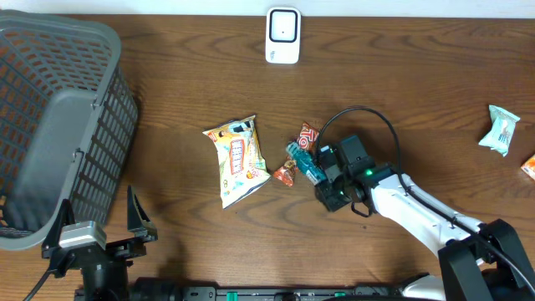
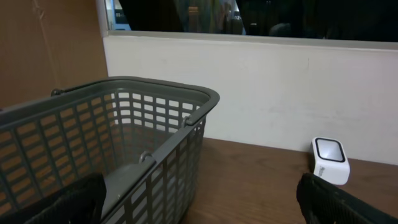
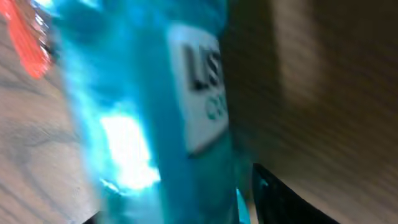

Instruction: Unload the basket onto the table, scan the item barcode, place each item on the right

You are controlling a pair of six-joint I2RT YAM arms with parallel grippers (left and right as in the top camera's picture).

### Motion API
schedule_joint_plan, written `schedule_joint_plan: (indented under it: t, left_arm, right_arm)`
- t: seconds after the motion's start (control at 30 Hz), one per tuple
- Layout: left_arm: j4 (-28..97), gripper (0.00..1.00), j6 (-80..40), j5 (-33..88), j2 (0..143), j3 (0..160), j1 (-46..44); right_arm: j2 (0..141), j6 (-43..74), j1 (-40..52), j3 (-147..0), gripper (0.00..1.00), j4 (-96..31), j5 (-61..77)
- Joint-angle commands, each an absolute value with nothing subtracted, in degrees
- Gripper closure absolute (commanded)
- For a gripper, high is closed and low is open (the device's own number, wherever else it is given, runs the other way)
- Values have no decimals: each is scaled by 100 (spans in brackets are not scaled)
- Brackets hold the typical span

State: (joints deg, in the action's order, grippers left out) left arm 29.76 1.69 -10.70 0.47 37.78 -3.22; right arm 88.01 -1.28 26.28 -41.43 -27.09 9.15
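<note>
A small blue bottle (image 1: 304, 162) with a white label lies on the wooden table, between a red wrapper (image 1: 308, 134) and another small red wrapper (image 1: 285, 175). My right gripper (image 1: 322, 173) is at the bottle's near end. In the right wrist view the bottle (image 3: 155, 112) fills the space between the fingers, and a strip of table shows between it and the right finger (image 3: 292, 199). The white scanner (image 1: 282, 35) stands at the table's far edge and also appears as the scanner (image 2: 329, 160) in the left wrist view. My left gripper (image 1: 99, 226) rests open at the near left, holding nothing.
A grey plastic basket (image 1: 58, 125) takes up the left side, right beside the left gripper (image 2: 199, 205). A yellow snack bag (image 1: 236, 159) lies left of the bottle. A pale green packet (image 1: 500, 130) and an orange one (image 1: 529, 167) lie at the right edge.
</note>
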Motion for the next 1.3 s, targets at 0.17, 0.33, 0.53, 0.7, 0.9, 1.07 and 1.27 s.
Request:
schedule_joint_plan:
  t: [0.17, 0.33, 0.53, 0.7, 0.9, 1.07, 1.27]
  left_arm:
    - [2952, 2, 161, -1118, 12, 3745, -342]
    - [2952, 2, 161, -1118, 12, 3745, -342]
    - [2952, 2, 161, -1118, 12, 3745, -342]
    - [2952, 2, 161, -1118, 12, 3745, -349]
    - [2954, 2, 161, -1118, 12, 3745, -416]
    - [2954, 2, 161, -1118, 12, 3745, -416]
    - [2954, 2, 161, -1118, 12, 3745, -416]
  right_arm:
    - [8788, -67, 2709, -3763, 31, -2613, 735]
    - [8978, -67, 2711, -3743, 40, -2587, 694]
    - [9465, -89, 2749, -3747, 57, -2440, 648]
    - [9463, -89, 2749, -3778, 94, -2451, 591]
    - [9461, -91, 2742, -4071, 99, -2829, 794]
    - [9461, -696, 2615, -4591, 99, -3223, 2506]
    - [9461, -1758, 2158, -4991, 99, -3693, 4947]
